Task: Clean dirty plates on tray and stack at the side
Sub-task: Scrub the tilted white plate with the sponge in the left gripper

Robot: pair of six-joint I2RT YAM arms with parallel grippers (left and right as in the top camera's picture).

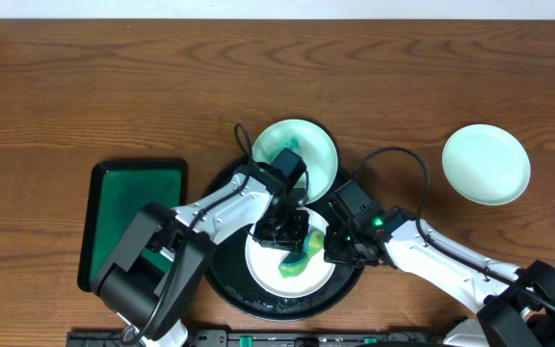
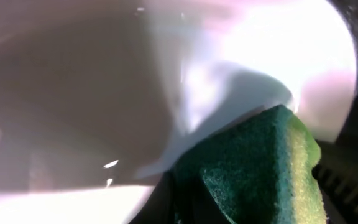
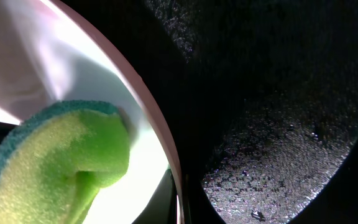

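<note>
A white plate [image 1: 270, 258] lies on the round black tray [image 1: 222, 278]. My left gripper [image 1: 285, 229] is shut on a green and yellow sponge [image 1: 308, 247] and presses it on that plate. The left wrist view shows the sponge [image 2: 260, 168] against the white plate [image 2: 104, 93]. My right gripper [image 1: 334, 249] is shut on the white plate's right rim [image 3: 160, 130], with the sponge [image 3: 55, 162] just inside it. A mint plate [image 1: 302, 146] with green marks rests on the tray's far edge. A second mint plate [image 1: 486, 164] sits on the table at the right.
A rectangular green tray [image 1: 133, 217] with a dark rim lies left of the black tray. The table [image 1: 114, 87] is brown wood. Cables loop from both arms above the black tray. The black tray's textured floor [image 3: 278, 93] fills the right side of the right wrist view.
</note>
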